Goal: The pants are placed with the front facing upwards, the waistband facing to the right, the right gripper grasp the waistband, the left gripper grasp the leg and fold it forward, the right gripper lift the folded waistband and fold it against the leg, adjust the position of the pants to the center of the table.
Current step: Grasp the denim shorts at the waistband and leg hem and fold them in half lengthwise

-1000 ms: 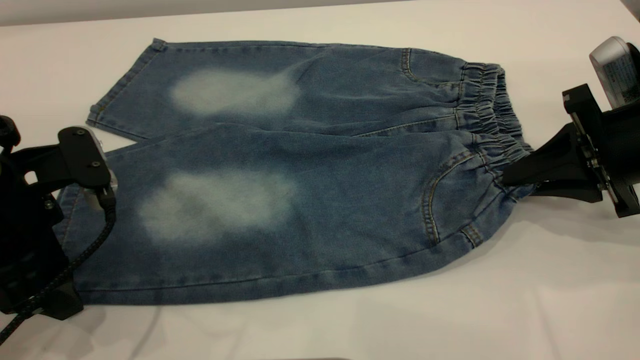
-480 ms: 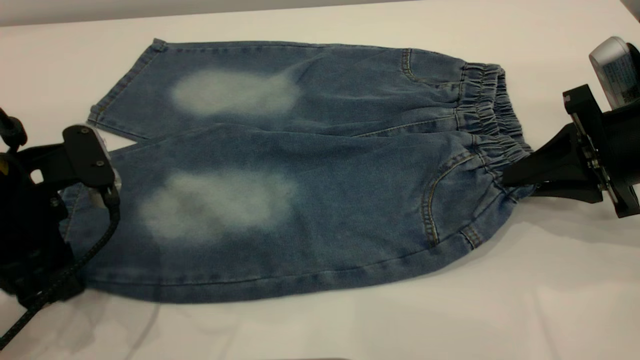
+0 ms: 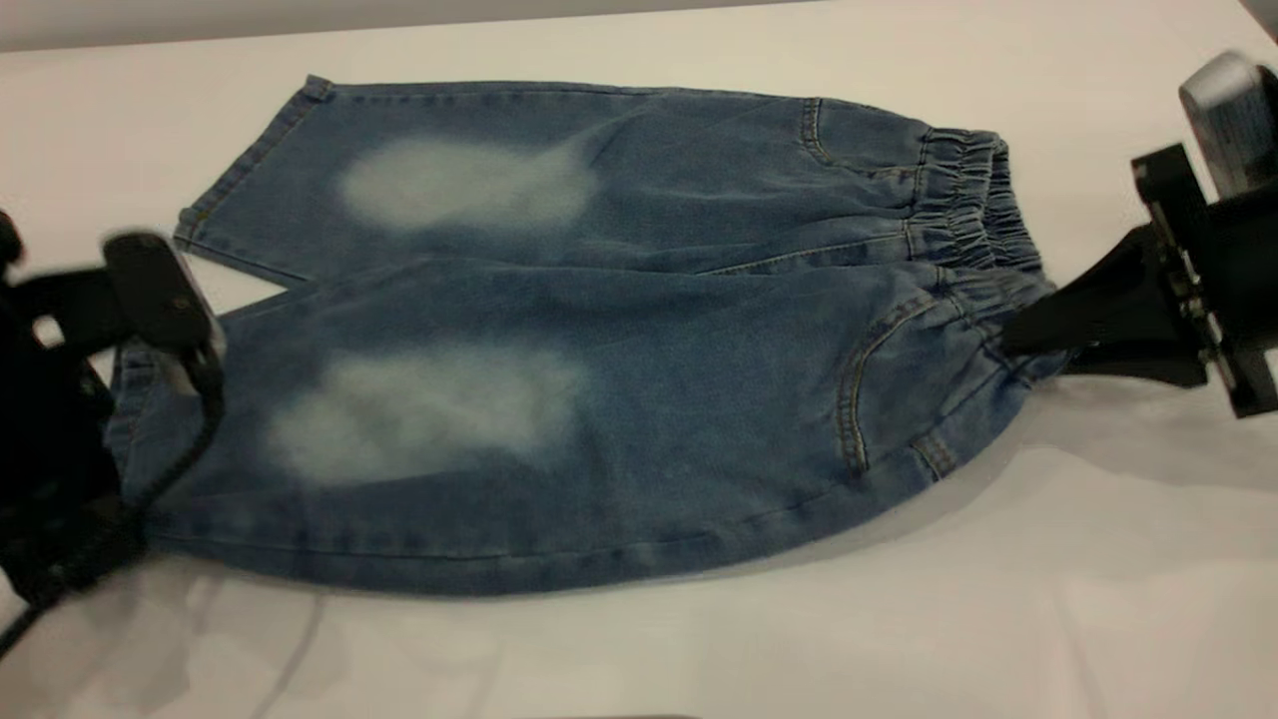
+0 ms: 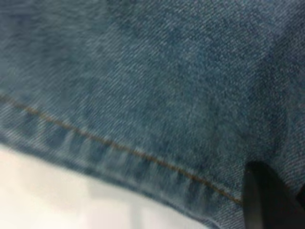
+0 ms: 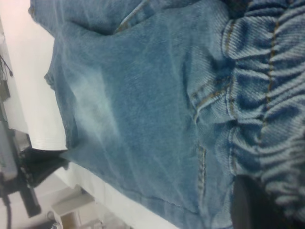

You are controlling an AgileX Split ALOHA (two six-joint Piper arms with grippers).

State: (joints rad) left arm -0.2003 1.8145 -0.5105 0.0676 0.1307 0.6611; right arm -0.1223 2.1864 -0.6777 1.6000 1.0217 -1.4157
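The blue denim pants (image 3: pixel 599 300) lie front up on the white table (image 3: pixel 699 659), with the ruffled waistband (image 3: pixel 963 200) to the right. My right gripper (image 3: pixel 1006 342) is shut on the near corner of the waistband (image 5: pixel 267 95), where one finger (image 5: pixel 245 205) shows over the gathers. At the left, my left gripper (image 3: pixel 105 439) is shut on the hem of the near leg (image 4: pixel 119 157), and one black finger (image 4: pixel 267 200) shows against the denim. The near edge of the pants lies on the table between the two grippers.
The table's far edge (image 3: pixel 300 22) runs just behind the far leg. White tabletop stretches in front of the pants. In the right wrist view the left arm (image 5: pixel 28 171) shows at the leg end.
Both grippers have risen a little. The near leg hem and near waistband corner came up with them, and the near edge drew back from the table's front.
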